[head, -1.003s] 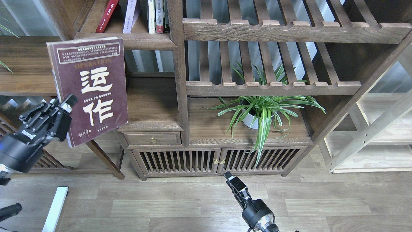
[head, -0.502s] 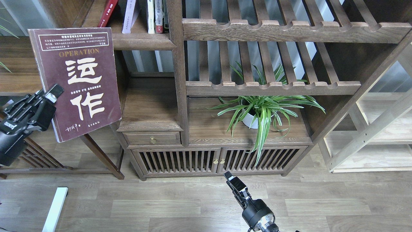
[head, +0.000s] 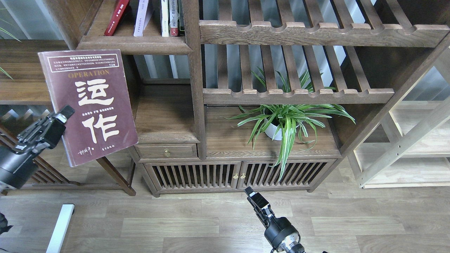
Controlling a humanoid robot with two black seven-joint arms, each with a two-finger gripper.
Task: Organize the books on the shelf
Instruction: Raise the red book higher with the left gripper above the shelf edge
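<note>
My left gripper is shut on the left edge of the large maroon book, which has big white Chinese characters and faces me, tilted slightly. It hangs in the air below and left of the narrow dark-brown shelf at the top left. On that shelf stand a thin red book leaning right, a lavender-white book and white books. My right gripper is low over the floor in front of the cabinet, seen end-on, holding nothing.
Wide slatted racks fill the upper right. A potted spider plant stands on the cabinet top. A drawer and slatted doors are below. Pale light-wood shelving is at right, a dark side table at left.
The maroon book swung up and to the left, then came back down and slightly right with my left gripper. The right arm has not moved.
</note>
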